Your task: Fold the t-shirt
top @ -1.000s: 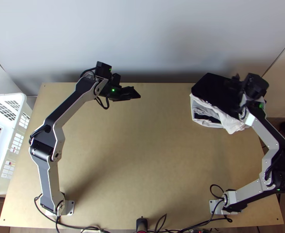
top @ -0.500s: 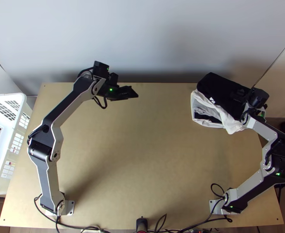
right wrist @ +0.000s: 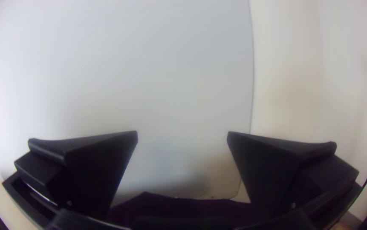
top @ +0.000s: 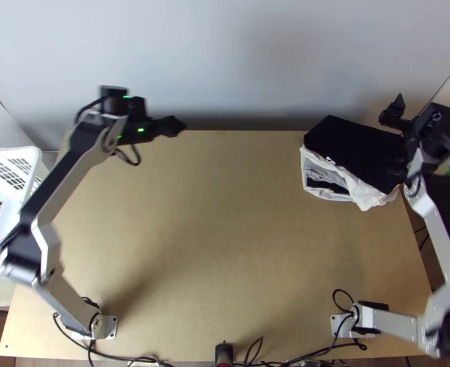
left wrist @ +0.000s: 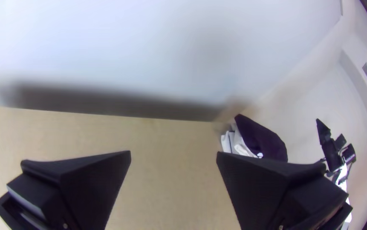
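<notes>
Top view: the left gripper hangs by the far edge of the table, before the wall, well apart from the cloths. Back past its jaws, beside the left arm, a white basket stands near the table's side. The right gripper is at the far right corner, its jaws beside and partly over one end of the black t-shirt. That t-shirt lies folded into a flat packet, slightly slanted, on top of a white cloth and grey-white folds, which stick out from under the side facing the arms' bases.

Left wrist view: the left gripper's jaws stand wide apart, with tabletop seen through the gap. Just past one finger's tip, and partly hidden by that finger, is the t-shirt on its paler cloths, well away across the table. Farther out beyond the same finger the right gripper is seen.

Right wrist view: the right gripper's jaws are wide apart too. Wall fills the space ahead of and between the fingertips, and a dark edge of the t-shirt crosses the gap farther back from the tips, ungripped.
</notes>
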Robot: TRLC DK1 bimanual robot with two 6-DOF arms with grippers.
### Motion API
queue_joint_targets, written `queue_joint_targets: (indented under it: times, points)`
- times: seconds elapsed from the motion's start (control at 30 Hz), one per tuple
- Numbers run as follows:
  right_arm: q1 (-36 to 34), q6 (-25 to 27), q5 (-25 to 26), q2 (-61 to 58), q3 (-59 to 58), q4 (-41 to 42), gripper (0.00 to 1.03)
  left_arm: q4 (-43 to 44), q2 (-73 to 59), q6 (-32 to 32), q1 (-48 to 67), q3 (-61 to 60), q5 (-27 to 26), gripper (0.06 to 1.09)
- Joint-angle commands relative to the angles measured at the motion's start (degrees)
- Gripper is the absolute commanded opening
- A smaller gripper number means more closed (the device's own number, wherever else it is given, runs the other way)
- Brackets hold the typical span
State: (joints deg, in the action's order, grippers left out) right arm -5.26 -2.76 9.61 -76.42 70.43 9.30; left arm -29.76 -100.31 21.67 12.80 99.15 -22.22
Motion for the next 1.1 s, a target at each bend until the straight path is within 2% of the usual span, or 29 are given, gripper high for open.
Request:
queue_joint_targets:
  times: [0.0,0.2,0.37,0.47,0.63,0.73,0.83,1.07]
  points:
    - [8.5,0.0,-2.8,18.4,-6.8,-4.5,0.98,8.8,19.4,0.3,-6.4,-18.5,4.9,1.04]
    - [16.8,-0.2,-3.1,36.6,-25.9,-4.0,0.98,16.9,38.9,0.3,-14.6,-38.8,6.3,1.04]
    - [16.2,-2.2,-3.0,47.2,-38.6,-4.4,0.98,17.8,50.7,-2.2,-20.7,-52.7,6.0,1.04]
    - [15.3,-2.3,-3.0,52.5,-44.2,-4.4,0.98,21.7,56.9,-4.4,-22.4,-61.5,6.0,1.04]
    - [14.7,-2.7,-3.0,61.4,-51.3,-4.2,0.98,22.5,62.0,-7.6,-24.8,-70.1,6.1,1.03]
    - [14.7,-2.7,-3.0,68.2,-56.4,-3.8,0.98,26.7,67.0,-10.8,-24.8,-77.6,6.3,1.03]
    - [14.8,-2.5,-3.0,76.8,-61.4,-4.1,0.98,26.1,71.3,-11.1,-24.8,-80.4,6.3,1.03]
    - [13.7,-5.6,-2.9,76.6,-63.8,-6.5,0.98,25.8,80.4,-16.0,-27.1,-86.6,6.3,1.03]
